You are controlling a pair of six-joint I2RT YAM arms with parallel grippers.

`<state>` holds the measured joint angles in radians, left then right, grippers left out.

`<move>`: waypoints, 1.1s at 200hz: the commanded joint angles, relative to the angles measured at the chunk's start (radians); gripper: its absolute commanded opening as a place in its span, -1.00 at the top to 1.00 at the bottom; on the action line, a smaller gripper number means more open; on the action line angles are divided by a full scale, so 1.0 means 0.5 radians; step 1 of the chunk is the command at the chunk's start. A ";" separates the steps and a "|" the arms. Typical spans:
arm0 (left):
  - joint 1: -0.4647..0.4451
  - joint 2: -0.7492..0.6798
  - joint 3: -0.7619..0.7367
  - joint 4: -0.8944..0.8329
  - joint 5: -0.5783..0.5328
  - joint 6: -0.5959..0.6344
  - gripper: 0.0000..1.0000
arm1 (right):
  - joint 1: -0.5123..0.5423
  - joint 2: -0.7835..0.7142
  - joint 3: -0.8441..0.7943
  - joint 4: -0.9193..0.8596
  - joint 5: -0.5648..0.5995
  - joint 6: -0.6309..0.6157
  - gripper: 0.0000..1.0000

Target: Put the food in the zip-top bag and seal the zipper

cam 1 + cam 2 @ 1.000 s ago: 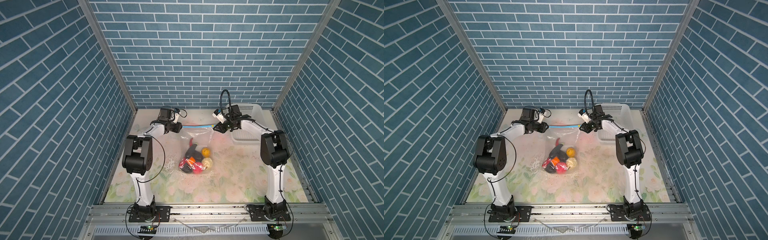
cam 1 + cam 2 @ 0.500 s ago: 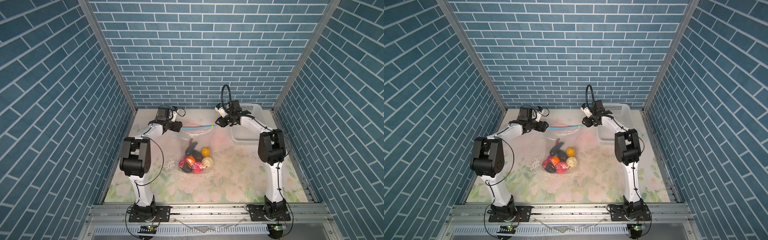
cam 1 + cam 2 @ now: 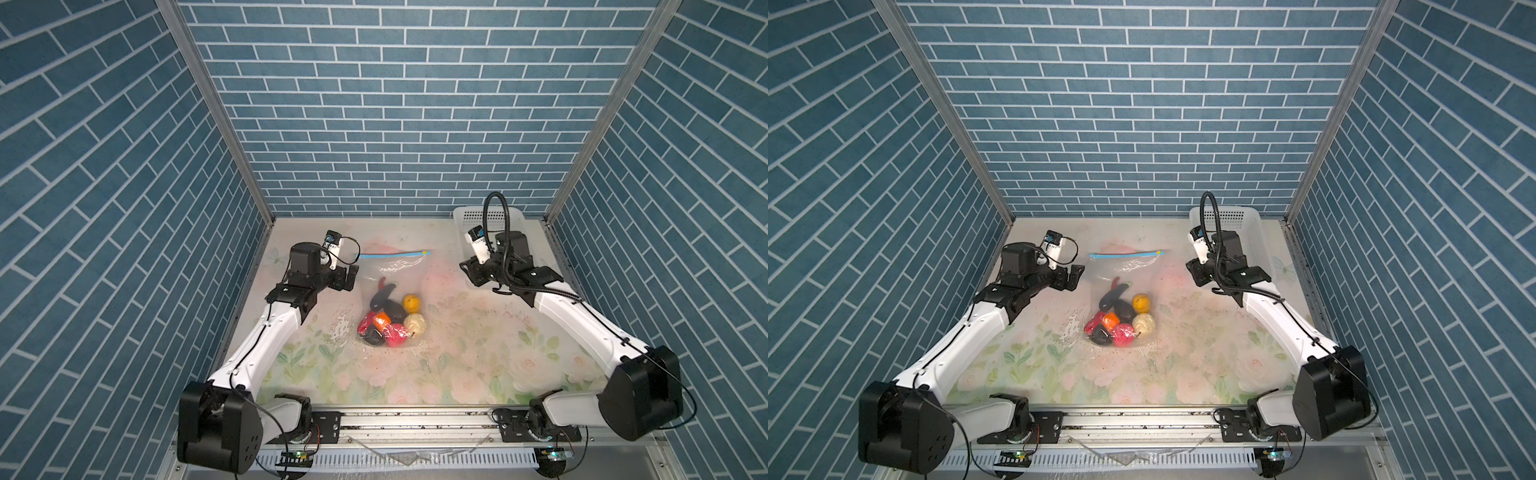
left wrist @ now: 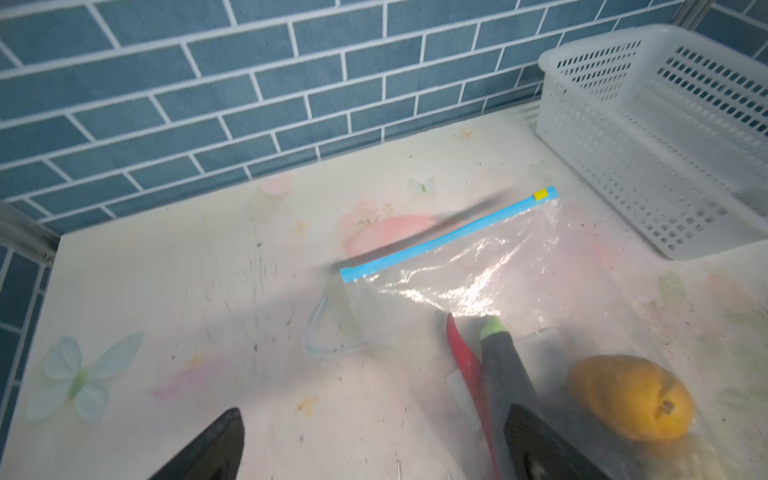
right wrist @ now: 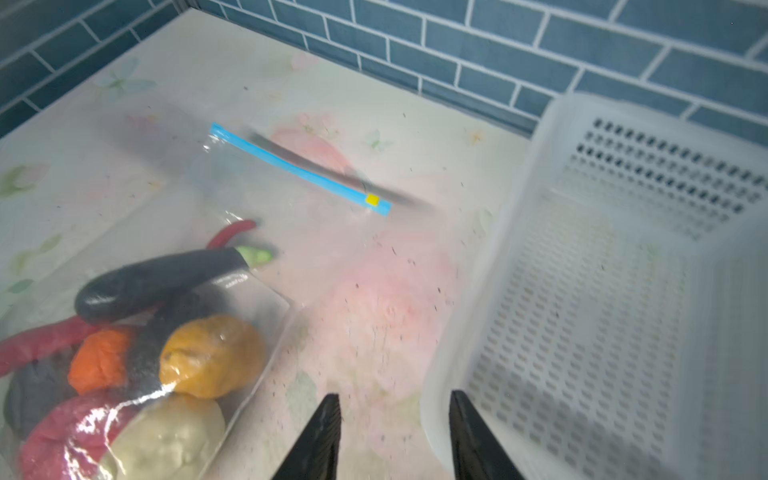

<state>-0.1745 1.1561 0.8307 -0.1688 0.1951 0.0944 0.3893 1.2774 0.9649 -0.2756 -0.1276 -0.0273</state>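
Currently the zip-top bag lies flat on the bench, with the food bunched inside its near end and the zipper along its far edge. The left tool sits just left of the bag. The right tool is well to the right, by the white basket. Both have fingers apart, gripping nothing.

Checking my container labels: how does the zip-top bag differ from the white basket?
The zip-top bag is clear and floppy; the basket is white, perforated and rigid. The bag holds the toy food; the basket shows none. Both rest on the table.
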 commanded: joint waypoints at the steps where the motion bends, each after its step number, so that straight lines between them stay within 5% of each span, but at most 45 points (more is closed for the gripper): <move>1: 0.000 -0.171 -0.120 -0.064 -0.097 -0.072 -0.99 | -0.043 -0.244 -0.301 0.008 0.229 0.230 0.12; 29: 0.003 -0.348 -0.259 -0.028 -0.135 -0.133 -0.99 | -0.136 -0.495 -0.702 0.229 0.215 0.601 -0.08; 63: 0.004 -0.355 -0.344 -0.014 -0.139 -0.148 -0.99 | -0.324 -0.392 -0.929 0.614 0.062 0.831 -0.27; 137: 0.002 -0.274 -0.298 0.015 -0.136 -0.134 -0.99 | -0.412 0.249 -0.639 0.873 -0.110 0.637 -0.28; 220: 0.002 -0.245 -0.360 0.155 -0.284 -0.119 -0.98 | -0.435 0.546 -0.395 0.909 -0.167 0.490 -0.27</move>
<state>-0.1745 1.0439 0.6670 -0.1600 0.1001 0.0334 0.1772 1.5227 0.7258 0.1410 -0.1955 0.2600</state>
